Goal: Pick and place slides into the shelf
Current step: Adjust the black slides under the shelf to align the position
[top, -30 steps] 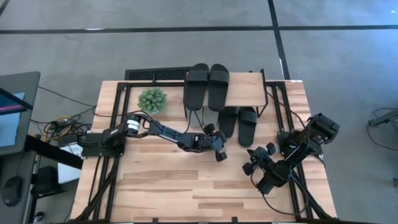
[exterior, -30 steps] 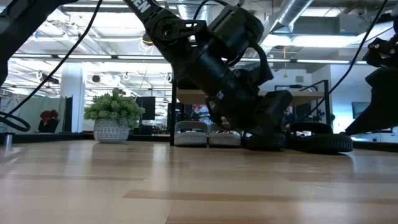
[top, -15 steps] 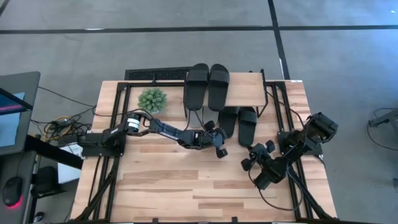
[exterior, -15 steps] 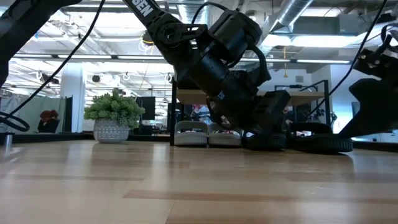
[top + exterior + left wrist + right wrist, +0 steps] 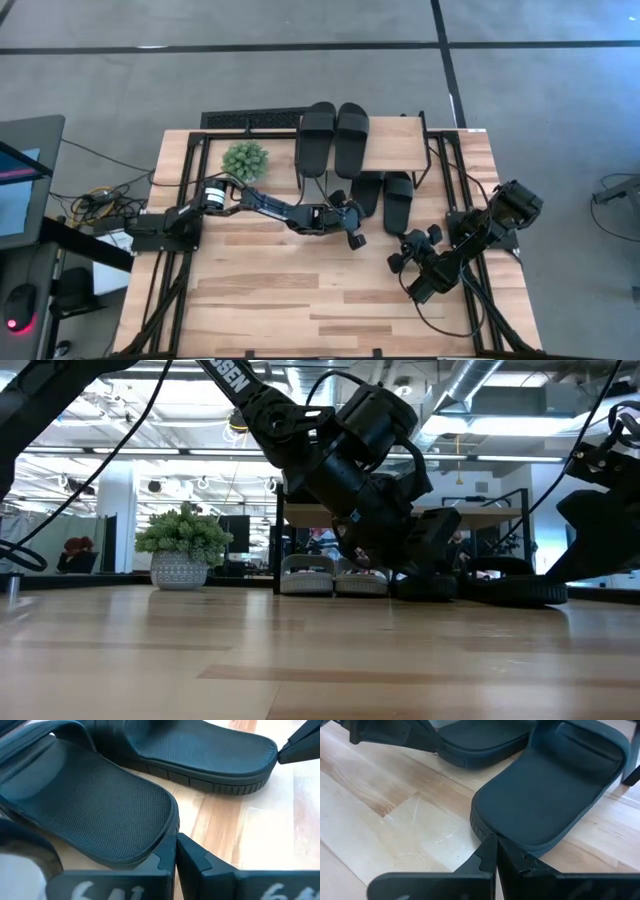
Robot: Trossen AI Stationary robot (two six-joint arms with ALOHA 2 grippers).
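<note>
Potted plant [image 5: 245, 160] sitting left of shelf [image 5: 395, 145], clear of both arms.
Black slides [image 5: 385, 197] lying under the shelf's front edge; left gripper [image 5: 352, 226] and right gripper [image 5: 412, 250], both pressed together, pointing at them.

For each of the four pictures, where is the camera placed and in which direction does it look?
High view: above the table, looking straight down on the shelf, both arms, left gripper and right gripper.
Low view: at tabletop height, looking level across; the left arm fills the centre, the plant stands behind.
Left wrist view: on the left arm, looking past its closed fingers at a black slide.
Right wrist view: likewise, closed fingertips near another black slide.
Both wrist views share the black pair on the table.
</note>
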